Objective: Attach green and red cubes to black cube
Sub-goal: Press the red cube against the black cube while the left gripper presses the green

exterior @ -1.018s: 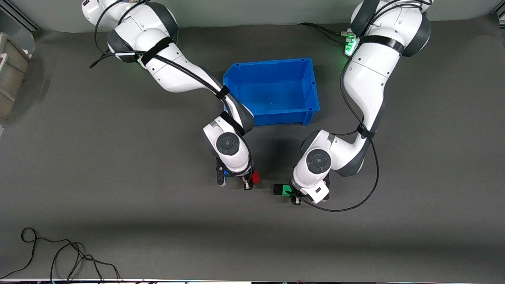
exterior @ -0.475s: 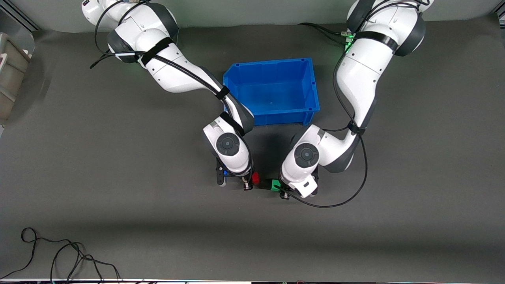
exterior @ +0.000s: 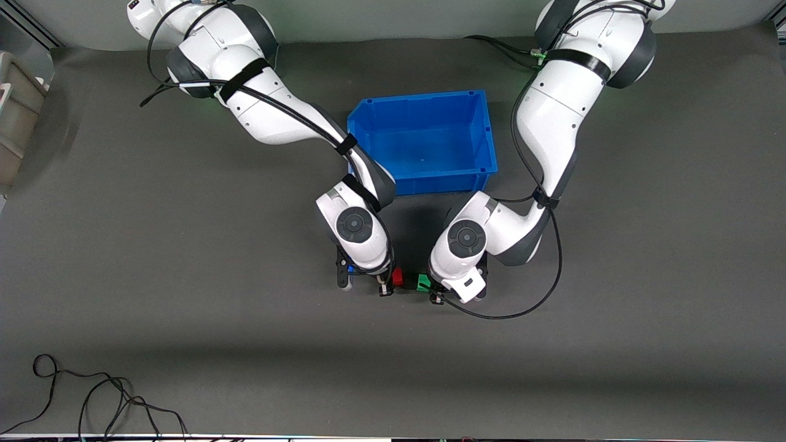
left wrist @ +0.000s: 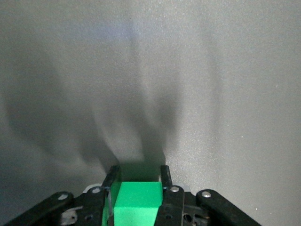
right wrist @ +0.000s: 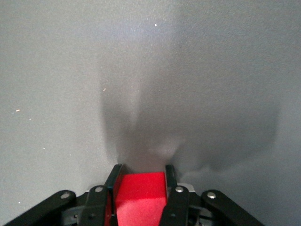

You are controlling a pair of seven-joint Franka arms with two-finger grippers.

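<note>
Over the mat in front of the blue bin, my right gripper (exterior: 392, 281) is shut on the red cube (exterior: 397, 277); in the right wrist view the red cube (right wrist: 140, 195) fills the gap between the fingers (right wrist: 171, 181). My left gripper (exterior: 428, 287) is shut on the green cube (exterior: 423, 282), which also shows as the green cube (left wrist: 138, 203) in the left wrist view. A small dark block, the black cube (exterior: 409, 284), sits in the narrow gap between red and green. Whether it touches the red one I cannot tell.
The blue bin (exterior: 492, 142) stands open, farther from the front camera than both grippers. A loose black cable (exterior: 92, 393) lies near the table's front edge at the right arm's end. A beige object (exterior: 15, 104) sits at that end's edge.
My left gripper has carried the green cube, with the black cube on it, toward the right gripper, closing the gap to the red cube. The right arm has stayed still.
</note>
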